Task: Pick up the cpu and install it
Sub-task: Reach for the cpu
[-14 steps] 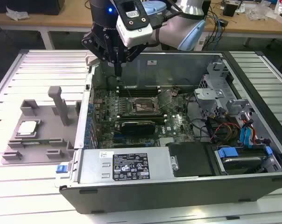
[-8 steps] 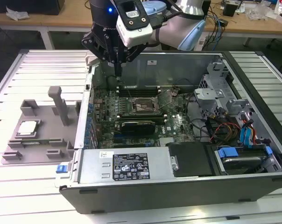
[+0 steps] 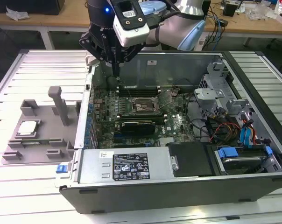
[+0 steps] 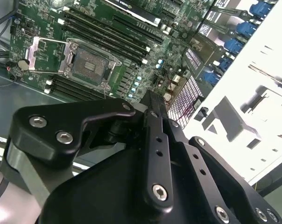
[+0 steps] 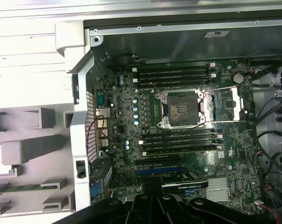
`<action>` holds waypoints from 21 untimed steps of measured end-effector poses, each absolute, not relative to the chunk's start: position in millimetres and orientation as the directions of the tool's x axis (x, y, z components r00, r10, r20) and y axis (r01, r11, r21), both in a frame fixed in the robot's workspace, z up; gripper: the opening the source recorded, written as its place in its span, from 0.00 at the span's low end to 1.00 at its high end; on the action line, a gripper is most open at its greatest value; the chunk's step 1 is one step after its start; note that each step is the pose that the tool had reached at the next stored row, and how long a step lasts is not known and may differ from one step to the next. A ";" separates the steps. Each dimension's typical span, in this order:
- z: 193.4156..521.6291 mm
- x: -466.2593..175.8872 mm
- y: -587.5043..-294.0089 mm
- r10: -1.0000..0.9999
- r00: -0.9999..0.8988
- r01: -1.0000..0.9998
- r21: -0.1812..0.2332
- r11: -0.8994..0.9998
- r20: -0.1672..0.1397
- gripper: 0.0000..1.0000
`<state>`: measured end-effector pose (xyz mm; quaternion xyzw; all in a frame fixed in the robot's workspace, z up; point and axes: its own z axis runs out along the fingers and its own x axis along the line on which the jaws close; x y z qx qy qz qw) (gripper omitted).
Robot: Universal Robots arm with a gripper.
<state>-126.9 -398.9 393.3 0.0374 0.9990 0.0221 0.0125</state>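
The cpu (image 3: 28, 128) is a small flat square with a pale silver top, lying face up in a recess of the grey tray (image 3: 43, 142) at the exterior view's left, on the slatted white tabletop (image 3: 38, 65). It sits just beside the open computer case (image 3: 178, 186) but outside it, with nothing touching it. A grey post (image 3: 61, 107) stands upright on the same tray, a little farther back than the chip. The pincer (image 3: 116, 72) hangs over the far corner of the case on the exterior view's left, well apart from the cpu, pointing down at the green circuit board (image 3: 173, 126). In the second wrist view its black fingers (image 4: 152, 140) lie pressed together into one narrow bar (no gap shows between them), and they grip nothing and touch nothing. In the first wrist view the tip of the pincer (image 5: 155, 199) shows above the board's near edge. The socket (image 5: 180, 109) sits between rows of black slots, with its metal frame (image 5: 225, 105) swung open to one side and the dark square bed uncovered.
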 end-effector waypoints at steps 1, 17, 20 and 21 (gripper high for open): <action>393.3 -127.4 -398.8 0.075 -0.997 0.074 0.045 0.996 -0.023 0.11; 393.3 -156.7 -398.8 0.075 -0.997 0.074 0.045 0.996 -0.023 0.11; 393.3 -159.5 -398.9 0.075 -0.997 0.074 0.045 0.996 -0.023 0.11; 393.3 -160.4 -398.9 0.075 -0.997 0.074 0.045 0.996 -0.023 0.11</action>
